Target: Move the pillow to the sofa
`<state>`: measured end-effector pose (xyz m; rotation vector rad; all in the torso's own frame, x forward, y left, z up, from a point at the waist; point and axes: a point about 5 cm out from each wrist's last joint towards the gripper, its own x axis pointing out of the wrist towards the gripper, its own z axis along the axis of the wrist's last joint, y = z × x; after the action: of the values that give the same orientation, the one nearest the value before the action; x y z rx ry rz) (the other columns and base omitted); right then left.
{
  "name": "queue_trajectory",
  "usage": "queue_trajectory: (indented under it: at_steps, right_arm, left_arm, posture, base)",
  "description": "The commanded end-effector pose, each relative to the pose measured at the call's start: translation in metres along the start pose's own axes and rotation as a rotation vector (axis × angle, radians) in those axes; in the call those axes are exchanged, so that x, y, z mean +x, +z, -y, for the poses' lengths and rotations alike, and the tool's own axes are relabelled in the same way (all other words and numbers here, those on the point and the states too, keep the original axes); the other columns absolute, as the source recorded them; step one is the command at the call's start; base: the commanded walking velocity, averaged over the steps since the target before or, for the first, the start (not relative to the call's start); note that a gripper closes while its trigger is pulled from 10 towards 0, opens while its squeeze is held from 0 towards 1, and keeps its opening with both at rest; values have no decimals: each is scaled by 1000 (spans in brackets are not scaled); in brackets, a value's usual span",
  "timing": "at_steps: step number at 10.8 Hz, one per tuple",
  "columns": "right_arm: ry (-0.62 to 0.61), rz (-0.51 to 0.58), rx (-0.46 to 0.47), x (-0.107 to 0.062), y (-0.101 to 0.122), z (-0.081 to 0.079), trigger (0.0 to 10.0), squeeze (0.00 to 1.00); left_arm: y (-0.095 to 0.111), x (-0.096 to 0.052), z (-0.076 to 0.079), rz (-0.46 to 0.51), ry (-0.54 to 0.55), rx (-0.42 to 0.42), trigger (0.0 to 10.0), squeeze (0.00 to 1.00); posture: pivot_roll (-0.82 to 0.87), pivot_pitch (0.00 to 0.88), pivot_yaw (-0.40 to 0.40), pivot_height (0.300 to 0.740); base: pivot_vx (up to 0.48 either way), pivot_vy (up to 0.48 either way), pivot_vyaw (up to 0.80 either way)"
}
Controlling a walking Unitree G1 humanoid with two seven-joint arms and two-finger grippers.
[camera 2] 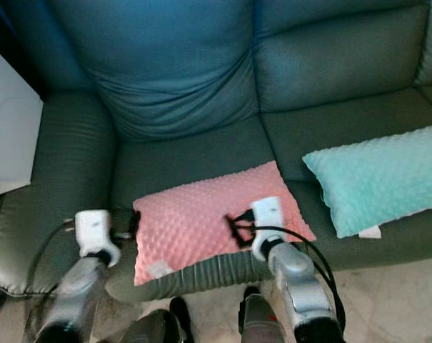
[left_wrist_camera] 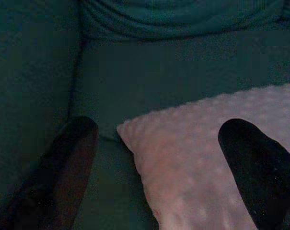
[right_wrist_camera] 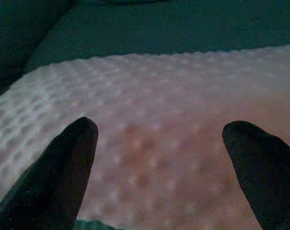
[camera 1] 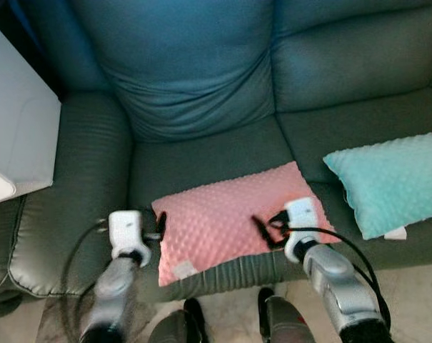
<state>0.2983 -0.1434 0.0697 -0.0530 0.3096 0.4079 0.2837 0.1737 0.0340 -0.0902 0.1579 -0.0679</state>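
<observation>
Dark sofa [camera 1: 201, 86]; pink pillow [camera 1: 223, 218], teal pillow [camera 1: 390, 182], perhaps white box [camera 1: 16, 136] beside.

Silver arms — black fingers [right_wrist_camera: 63, 177], cables

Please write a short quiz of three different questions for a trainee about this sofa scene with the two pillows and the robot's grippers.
1. True or false: the pink pillow lies on the sofa seat.
2. Which gripper is over the pink pillow's top? A) left gripper B) right gripper
3. Fill in: the second pillow, to the robot's right, is coloured ____.

Key: 1 true. 2 B; the left gripper is at the pillow's left edge, fingers open astride its corner. 3 turquoise.
</observation>
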Motion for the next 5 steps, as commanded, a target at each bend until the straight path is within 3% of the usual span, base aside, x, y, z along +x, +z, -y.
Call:
queue_trajectory:
  at_steps: [1,3,5]
  right_arm:
    - [17,-51,-17,-3,-3,-4,10000,1000]
    - [59,-124,-4,-5,-5,-4,10000,1000]
    - [218,-248,52,-15,-17,-20,10000,1000]
  left_arm:
    - [-10,-16,-5,-89,-52,-2,10000,1000]
    - [-7,-34,-6,-139,-134,17,10000,1000]
    - [-5,-52,-4,-211,-216,23,10000,1000]
  posture:
    - [-231,277,133,740]
    - [-214,263,124,740]
    - [-211,251,122,740]
  base:
    - [0,0,0]
    - [0,0,0]
    - [0,0,0]
